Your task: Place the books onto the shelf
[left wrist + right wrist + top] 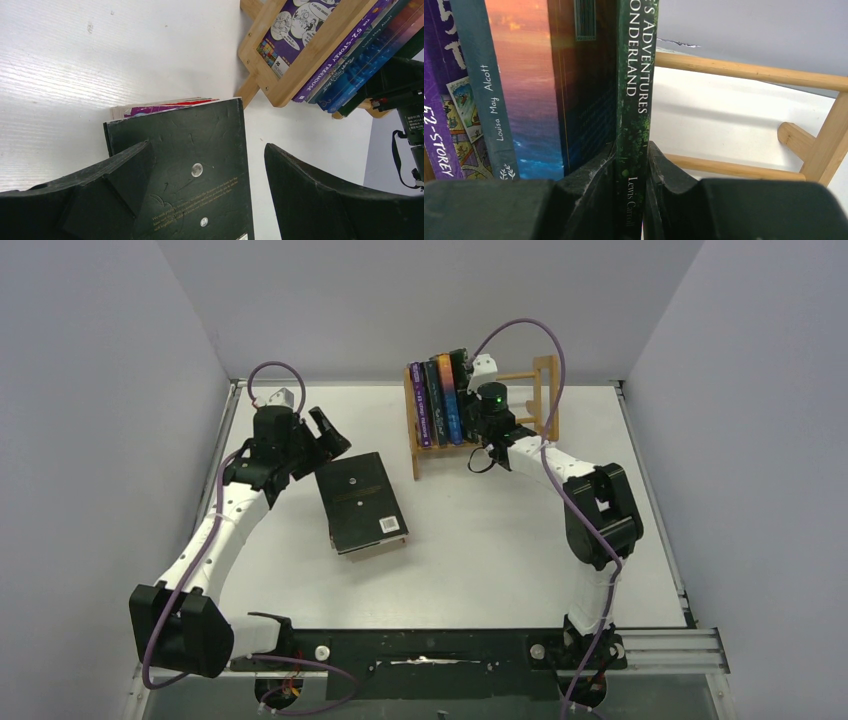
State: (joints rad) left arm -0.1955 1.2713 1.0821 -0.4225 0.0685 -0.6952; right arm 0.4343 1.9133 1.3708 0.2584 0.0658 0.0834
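Four of the books point(440, 405) stand upright at the left end of the shelf point(546, 390), spines out. From the left they are a purple one with cartoons, a slate-blue one, an orange-and-blue one and a green-black Lewis Carroll volume point(634, 100). Your right gripper point(632, 165) is pinched narrow on that last spine, a finger on each cover. The book is in the rack but, by the look of it, not yet let go. To its right the dowel rails show no books as far as the far end frame.

The rest lie flat in a stack point(362, 502) on the white table point(480, 570), near the shelf's left leg. A black cover point(190, 165) is uppermost, with purple and red edges showing beneath it; how many are in the pile cannot be counted. Your left gripper point(206, 150) hangs over the stack with its jaws spread wide, holding nothing. One finger is above the black cover and the other is off its right edge.

Judged from this, you are perhaps short of halfway. What is left is one release on the right, then the whole pile to lift, turn upright and slot in beside the row.
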